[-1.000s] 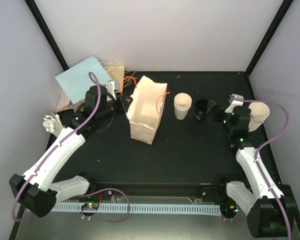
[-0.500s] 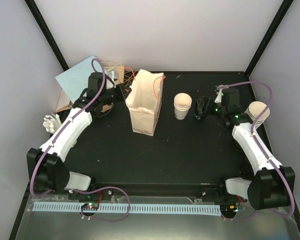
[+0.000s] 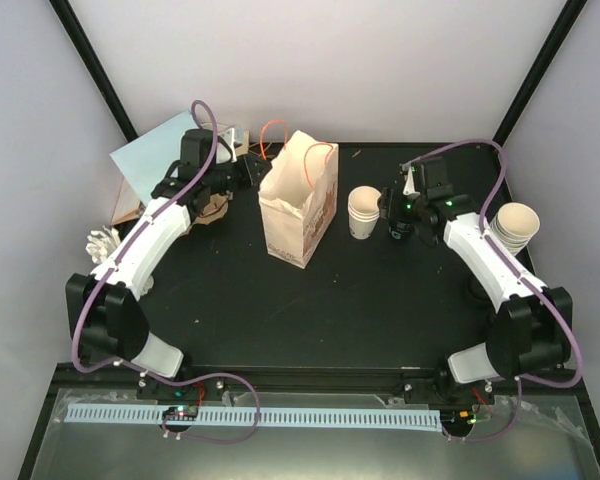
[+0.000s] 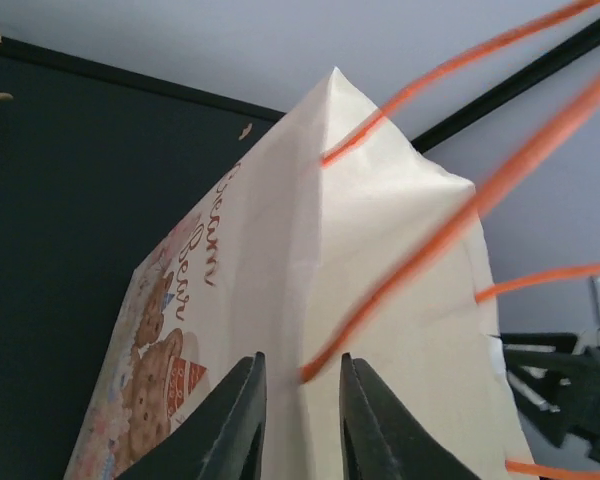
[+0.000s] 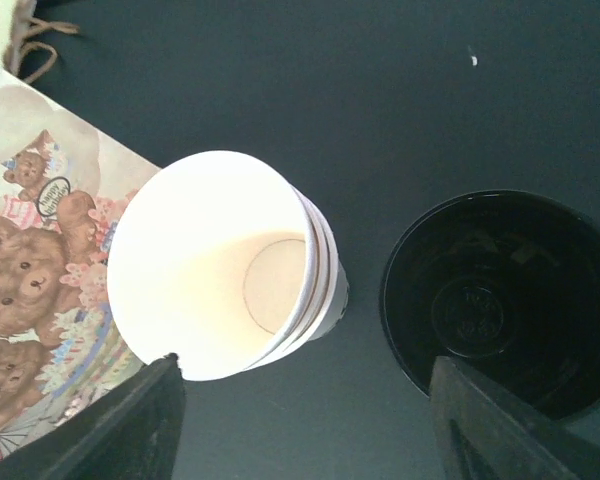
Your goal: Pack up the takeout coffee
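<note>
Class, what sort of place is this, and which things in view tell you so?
Probably a robot test cell: a black table boxed in by white walls, a left arm and right arm bolted at its edge, a paper bag and cup stack as props.

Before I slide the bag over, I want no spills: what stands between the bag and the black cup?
A stack of open white cups stands between the bag and the black cup. The right wrist view shows it best, and the top view agrees.
</note>
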